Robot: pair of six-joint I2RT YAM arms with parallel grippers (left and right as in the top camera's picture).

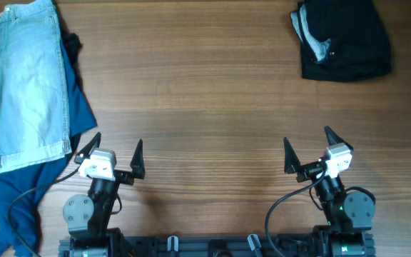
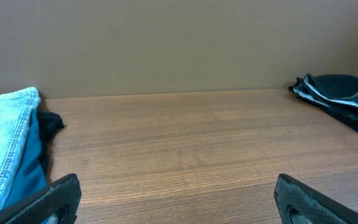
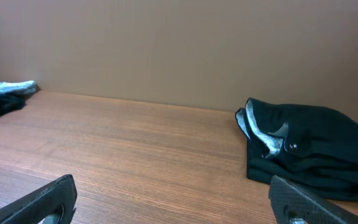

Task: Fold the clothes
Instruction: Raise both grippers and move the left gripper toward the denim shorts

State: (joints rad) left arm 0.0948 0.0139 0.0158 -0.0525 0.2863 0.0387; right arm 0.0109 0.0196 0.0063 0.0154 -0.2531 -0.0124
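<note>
Overhead: the pale denim shorts (image 1: 27,86) lie at 10 o'clock on the table (image 1: 205,93), covering most of a blue shirt (image 1: 20,185) that the left edge cuts off. A black garment (image 1: 344,39) sits bunched at 1 o'clock. The left claw (image 1: 116,148) and right claw (image 1: 309,141) are both spread wide and empty.

Left wrist: only the finger (image 2: 48,202) ends show. The shorts (image 2: 2,137) are cropped at 9 o'clock and the black garment (image 2: 340,99) at 3.

Right wrist: the black garment (image 3: 309,149) lies at 3 o'clock, its folds hard to read. The shorts (image 3: 5,88) are a sliver at 9.
</note>
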